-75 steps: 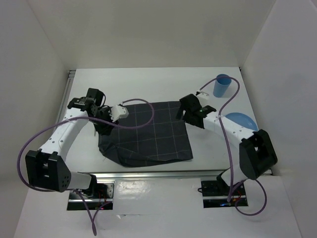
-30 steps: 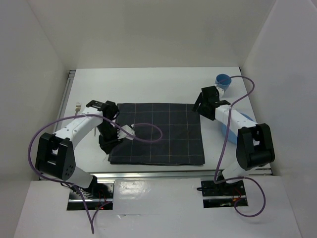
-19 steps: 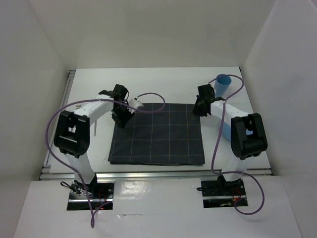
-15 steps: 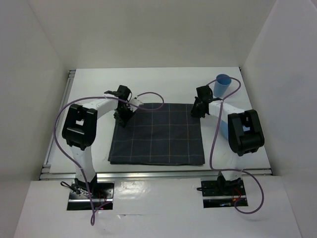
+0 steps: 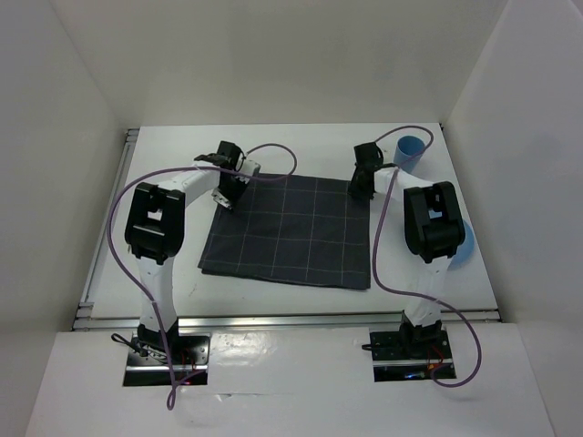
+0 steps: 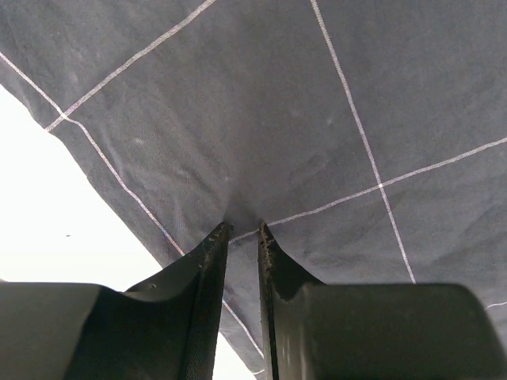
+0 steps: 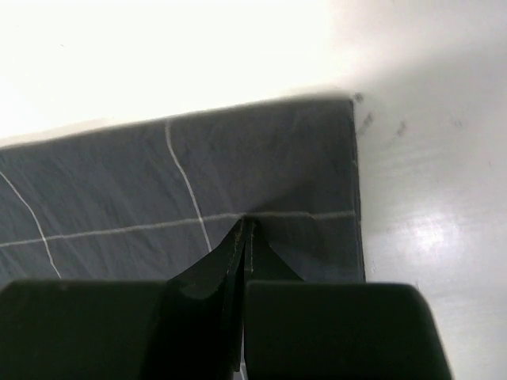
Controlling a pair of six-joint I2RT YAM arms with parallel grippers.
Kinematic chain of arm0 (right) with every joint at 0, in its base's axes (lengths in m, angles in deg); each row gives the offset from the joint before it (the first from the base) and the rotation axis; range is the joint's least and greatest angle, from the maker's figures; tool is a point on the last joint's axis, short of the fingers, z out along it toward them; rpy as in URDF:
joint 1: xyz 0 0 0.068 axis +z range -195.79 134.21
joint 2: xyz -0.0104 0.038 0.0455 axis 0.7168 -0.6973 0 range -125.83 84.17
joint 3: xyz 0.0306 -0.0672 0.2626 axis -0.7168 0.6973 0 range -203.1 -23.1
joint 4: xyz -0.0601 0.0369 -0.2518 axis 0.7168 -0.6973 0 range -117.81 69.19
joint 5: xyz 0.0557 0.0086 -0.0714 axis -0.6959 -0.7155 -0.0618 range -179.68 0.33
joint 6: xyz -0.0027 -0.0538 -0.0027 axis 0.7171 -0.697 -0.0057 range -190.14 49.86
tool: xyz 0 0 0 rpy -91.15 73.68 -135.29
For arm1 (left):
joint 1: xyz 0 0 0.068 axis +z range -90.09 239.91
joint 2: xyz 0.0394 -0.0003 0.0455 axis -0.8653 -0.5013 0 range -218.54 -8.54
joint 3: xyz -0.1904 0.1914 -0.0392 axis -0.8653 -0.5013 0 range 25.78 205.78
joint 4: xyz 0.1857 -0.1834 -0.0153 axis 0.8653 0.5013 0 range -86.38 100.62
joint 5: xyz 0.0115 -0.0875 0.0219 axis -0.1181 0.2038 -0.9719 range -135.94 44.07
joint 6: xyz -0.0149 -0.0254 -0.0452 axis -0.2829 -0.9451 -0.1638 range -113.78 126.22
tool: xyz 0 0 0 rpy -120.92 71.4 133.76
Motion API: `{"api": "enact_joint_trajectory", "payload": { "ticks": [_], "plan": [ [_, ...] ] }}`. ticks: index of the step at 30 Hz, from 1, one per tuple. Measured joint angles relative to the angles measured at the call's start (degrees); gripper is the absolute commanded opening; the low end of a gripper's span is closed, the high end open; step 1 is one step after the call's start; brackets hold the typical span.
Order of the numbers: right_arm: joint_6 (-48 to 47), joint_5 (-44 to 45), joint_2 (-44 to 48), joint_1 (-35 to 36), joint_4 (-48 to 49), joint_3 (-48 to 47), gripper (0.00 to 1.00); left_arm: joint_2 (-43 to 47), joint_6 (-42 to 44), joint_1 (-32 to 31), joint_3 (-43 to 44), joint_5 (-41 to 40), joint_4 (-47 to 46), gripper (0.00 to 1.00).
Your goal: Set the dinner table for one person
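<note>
Cloth mat (image 5: pixel 290 230) dragged away from arm bases since earlier. My left fingers (image 6: pixel 220 237) stood slightly apart just inside its edge; right fingers (image 7: pixel 244 237), pressed together, nipped its corner. Table (image 5: pixel 301 150) lay under mat, beneath fingertips.

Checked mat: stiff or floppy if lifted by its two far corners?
Probably floppy: the checked mat looks like soft cloth. Likely thin and light: the right gripper looks fully shut on it. Held only at two far corners, its middle would probably sag.
</note>
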Motion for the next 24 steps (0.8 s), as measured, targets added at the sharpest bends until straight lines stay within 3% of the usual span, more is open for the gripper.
{"api": "enact_joint_trajectory", "payload": {
  "ticks": [9, 14, 20, 24],
  "plan": [
    [-7.23, -1.51, -0.61, 0.37, 0.52, -3.23, 0.00, 0.55, -1.73, 0.26, -0.79, 0.39, -0.37, 0.29],
    [-6.60, 1.64, 3.74, 1.84, -4.48, -4.07, 0.00, 2.08, -3.32, 1.03, -2.93, 1.88, -0.24, 0.30],
    [0.13, 3.21, 16.52, 7.10, -9.57, 8.13, 0.00, 2.56, -4.81, 1.75, -3.93, 2.49, -0.50, 0.30],
    [2.99, 2.25, 16.57, 7.19, -12.50, 15.87, 0.00, 3.02, -5.31, 2.38, -4.72, 3.87, -0.61, 0.30]
  ]
}}
